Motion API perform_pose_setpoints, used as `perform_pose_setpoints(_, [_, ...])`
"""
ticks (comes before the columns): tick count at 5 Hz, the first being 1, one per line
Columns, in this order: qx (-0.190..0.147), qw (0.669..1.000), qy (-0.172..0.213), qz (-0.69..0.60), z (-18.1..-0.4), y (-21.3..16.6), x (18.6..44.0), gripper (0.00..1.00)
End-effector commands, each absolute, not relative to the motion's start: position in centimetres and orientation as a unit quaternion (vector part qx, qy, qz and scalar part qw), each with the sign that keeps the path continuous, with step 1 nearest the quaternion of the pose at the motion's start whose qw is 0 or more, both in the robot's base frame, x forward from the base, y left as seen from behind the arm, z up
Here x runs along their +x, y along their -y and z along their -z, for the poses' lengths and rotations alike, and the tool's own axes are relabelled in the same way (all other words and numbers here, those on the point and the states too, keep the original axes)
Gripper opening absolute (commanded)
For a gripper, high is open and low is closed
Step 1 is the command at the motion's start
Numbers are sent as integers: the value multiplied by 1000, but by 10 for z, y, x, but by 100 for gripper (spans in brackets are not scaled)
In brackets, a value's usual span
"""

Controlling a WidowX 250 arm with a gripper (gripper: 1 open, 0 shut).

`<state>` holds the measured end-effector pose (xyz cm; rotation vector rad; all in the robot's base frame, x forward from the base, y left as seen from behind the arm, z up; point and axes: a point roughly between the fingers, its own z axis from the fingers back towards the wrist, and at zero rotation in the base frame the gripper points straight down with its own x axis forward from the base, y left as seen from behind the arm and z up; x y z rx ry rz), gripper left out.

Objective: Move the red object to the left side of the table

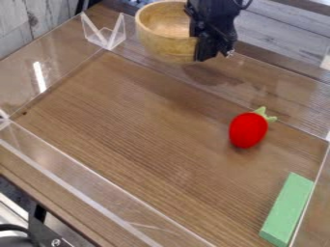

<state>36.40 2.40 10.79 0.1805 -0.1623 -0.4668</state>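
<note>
The red object [249, 129], a small matte strawberry-like toy with a green top, lies on the right part of the dark wooden table [129, 125]. My gripper [207, 52] is far from it, up at the back edge, with its jaws shut on the right rim of a wooden bowl [161, 34]. Whether the bowl rests on anything I cannot tell.
A flat green block [288, 208] lies at the front right corner. Clear acrylic walls edge the table, with a folded clear piece [103, 31] at the back left. A light plank surface runs behind the table.
</note>
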Motion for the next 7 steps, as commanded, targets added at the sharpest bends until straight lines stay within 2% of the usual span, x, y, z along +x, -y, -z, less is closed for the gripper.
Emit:
perform_pose_setpoints(1, [102,967,119,203,-136,-31,365,0])
perform_pose_setpoints(2, [102,971,116,183,-135,-31,364,0])
perform_pose_setpoints(4, [98,975,114,165,-148,-29,375,0])
perform_pose_setpoints(7, [91,982,102,130,-128,-27,371,0])
